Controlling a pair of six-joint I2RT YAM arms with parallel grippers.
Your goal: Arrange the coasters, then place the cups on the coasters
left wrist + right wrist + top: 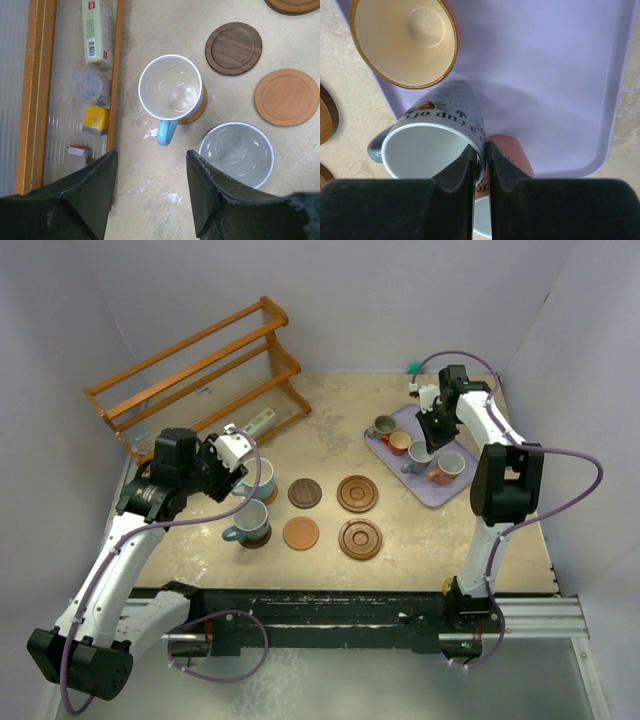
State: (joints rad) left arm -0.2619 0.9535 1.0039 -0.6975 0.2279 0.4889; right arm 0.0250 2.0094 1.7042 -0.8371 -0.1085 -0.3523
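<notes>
My right gripper (pixel 481 150) (pixel 428 435) is shut on the rim of a grey printed cup (pixel 437 130) (pixel 418 455). One finger is inside the cup and one outside, over the lavender tray (pixel 555 75). A pink cup (pixel 512 155) stands next to the grey one, and an orange cup (pixel 405 42) stands further along the tray. My left gripper (pixel 152 155) (pixel 240 455) hangs open above bare table, near a light blue cup (pixel 171 90) on a coaster (pixel 196 113). A grey-blue cup (pixel 237 152) stands beside it. A dark brown coaster (pixel 233 48) and a tan coaster (pixel 286 97) lie bare.
Two reddish-brown grooved coasters (pixel 357 493) (pixel 360 539) lie mid-table. A grey-olive cup (pixel 383 426) stands at the tray's left corner. A wooden rack (pixel 200 370) stands at the back left, with a green box (pixel 97 32) and a yellow item (pixel 96 120) among its rails.
</notes>
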